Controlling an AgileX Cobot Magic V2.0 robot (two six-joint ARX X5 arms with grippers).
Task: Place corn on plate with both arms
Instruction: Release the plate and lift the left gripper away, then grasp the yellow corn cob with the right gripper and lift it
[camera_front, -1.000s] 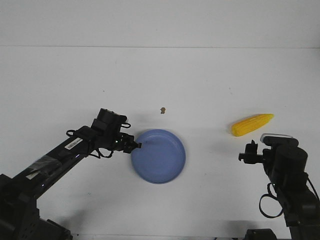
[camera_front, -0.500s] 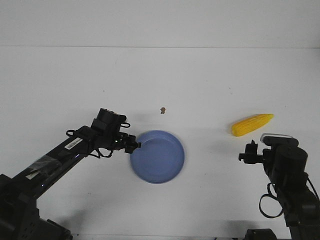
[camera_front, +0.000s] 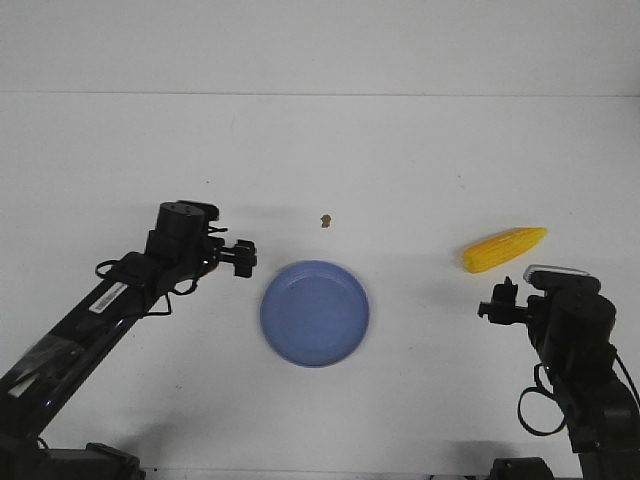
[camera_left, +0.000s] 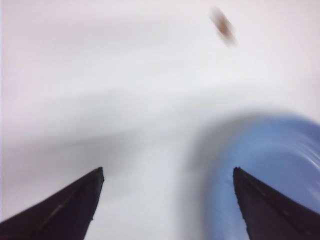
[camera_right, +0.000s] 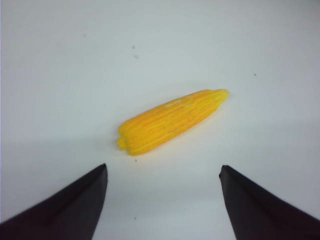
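Nearest the robot's base, the right gripper (camera_right: 162, 200) hangs high at the table's right side, its fingers spread wide, a spread only the right wrist view shows. The plate (camera_front: 315, 313) lies flat at the table's middle, bare. The left gripper (camera_left: 167, 200) sits just left of the plate, apart from it; its wrist view, blurred, shows its fingers parted. Farther out, the corn (camera_front: 504, 249) rests on the table, well right of the plate, tip pointing right. A brown speck (camera_front: 325, 220) lies beyond the plate.
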